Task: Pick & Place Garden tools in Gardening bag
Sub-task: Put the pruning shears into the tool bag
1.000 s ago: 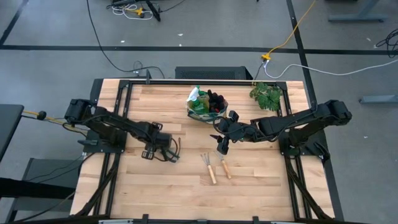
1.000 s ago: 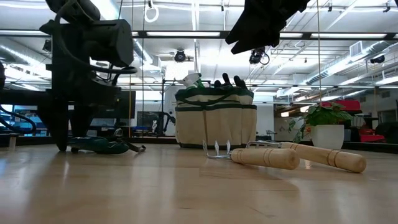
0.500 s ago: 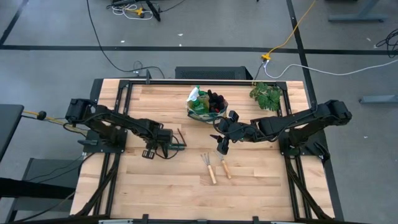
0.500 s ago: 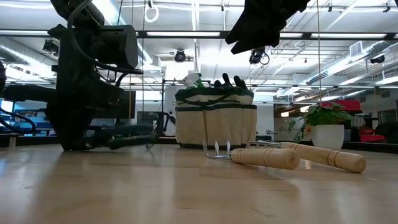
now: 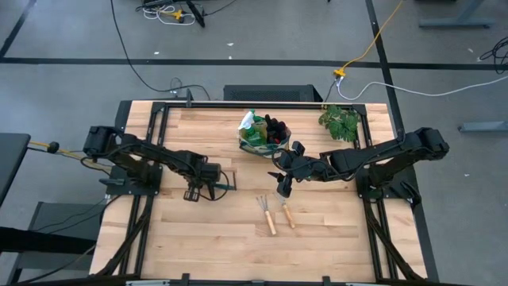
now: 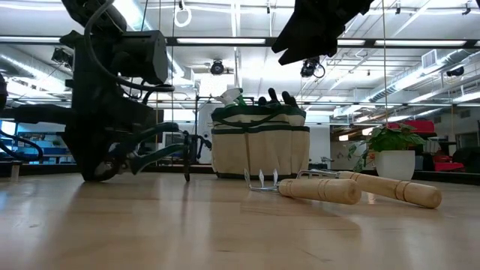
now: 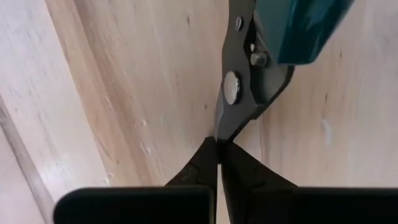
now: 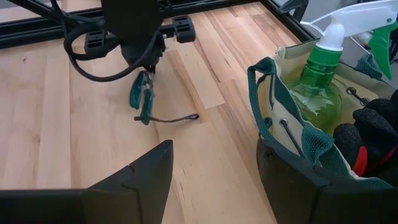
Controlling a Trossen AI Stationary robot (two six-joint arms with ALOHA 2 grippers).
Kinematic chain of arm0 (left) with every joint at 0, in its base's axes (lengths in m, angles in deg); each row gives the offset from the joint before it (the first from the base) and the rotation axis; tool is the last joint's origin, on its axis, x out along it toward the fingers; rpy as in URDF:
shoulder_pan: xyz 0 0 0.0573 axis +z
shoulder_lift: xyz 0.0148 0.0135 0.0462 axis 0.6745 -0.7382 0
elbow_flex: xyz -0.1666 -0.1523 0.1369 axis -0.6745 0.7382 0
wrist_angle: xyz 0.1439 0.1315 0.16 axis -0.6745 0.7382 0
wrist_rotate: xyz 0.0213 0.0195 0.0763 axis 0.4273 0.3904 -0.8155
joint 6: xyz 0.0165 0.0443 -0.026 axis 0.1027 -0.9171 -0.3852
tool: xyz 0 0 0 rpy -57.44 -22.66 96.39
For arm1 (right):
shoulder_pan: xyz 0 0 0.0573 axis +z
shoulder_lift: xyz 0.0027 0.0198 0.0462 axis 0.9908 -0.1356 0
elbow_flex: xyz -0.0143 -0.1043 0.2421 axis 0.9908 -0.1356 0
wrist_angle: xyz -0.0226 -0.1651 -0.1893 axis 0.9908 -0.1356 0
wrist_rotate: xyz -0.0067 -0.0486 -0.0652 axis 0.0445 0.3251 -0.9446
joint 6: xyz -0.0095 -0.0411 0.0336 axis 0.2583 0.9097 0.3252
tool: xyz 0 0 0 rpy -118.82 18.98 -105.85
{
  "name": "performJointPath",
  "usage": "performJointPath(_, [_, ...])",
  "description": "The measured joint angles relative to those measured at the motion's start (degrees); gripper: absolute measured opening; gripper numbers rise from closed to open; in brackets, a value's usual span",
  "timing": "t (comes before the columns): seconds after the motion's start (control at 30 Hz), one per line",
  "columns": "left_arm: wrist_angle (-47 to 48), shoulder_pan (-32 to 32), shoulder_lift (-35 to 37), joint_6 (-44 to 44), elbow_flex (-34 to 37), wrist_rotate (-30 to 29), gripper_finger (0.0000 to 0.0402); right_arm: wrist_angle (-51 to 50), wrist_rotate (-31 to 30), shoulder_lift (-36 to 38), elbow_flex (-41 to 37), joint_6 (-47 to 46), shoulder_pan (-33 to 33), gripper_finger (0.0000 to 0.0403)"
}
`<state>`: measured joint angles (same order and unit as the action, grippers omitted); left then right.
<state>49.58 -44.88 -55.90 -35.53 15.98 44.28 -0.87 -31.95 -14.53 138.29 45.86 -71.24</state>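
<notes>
My left gripper points down at the table's left middle and is shut on the pruning shears, whose teal handles point toward the table's right. Two wooden-handled mini rakes lie flat side by side near the table's middle. The beige gardening bag stands at the far middle. It holds the green spray bottle and the red-and-black gloves. My right gripper hovers open above the table, just near of the bag. My left gripper pinches the shears' metal blade end, beyond the pivot, between its two fingertips. The fingers come from above, pointing down. In the low view the handle end slants up off the table. The dark loop reaches the wood.
A potted leafy plant stands at the far right corner. Black frame rails run along the table's left, right and far sides. Bare wood lies between the shears and the rakes.
My left gripper has shut on the shears' blade end while staying in place. The shears have swung about, from curving toward the near side to pointing at the table's right. Their handle end has tipped up from the table.
</notes>
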Motion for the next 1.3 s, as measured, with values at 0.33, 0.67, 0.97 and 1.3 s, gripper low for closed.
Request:
performJointPath(0.33, [0.2,0.0,5.6,2.5,0.1,-1.0,0.0007,0.3,0.0,0.0,0.0,0.0,0.0,0.0233])
performJointPath(0.67, [1.0,0.0,10.8,4.1,-0.6,-2.7,0.0007,1.9,3.6,0.0,0.0,0.3,0.0,0.0233])
performJointPath(0.97, [1.6,0.0,13.0,1.1,-9.6,-5.6,0.0007,5.1,4.4,0.0,0.0,1.8,0.0,0.0233])
performJointPath(1.3, [2.3,0.0,13.0,-4.0,-21.8,-6.9,0.0007,8.5,4.2,0.0,0.0,4.8,0.0,0.0233])
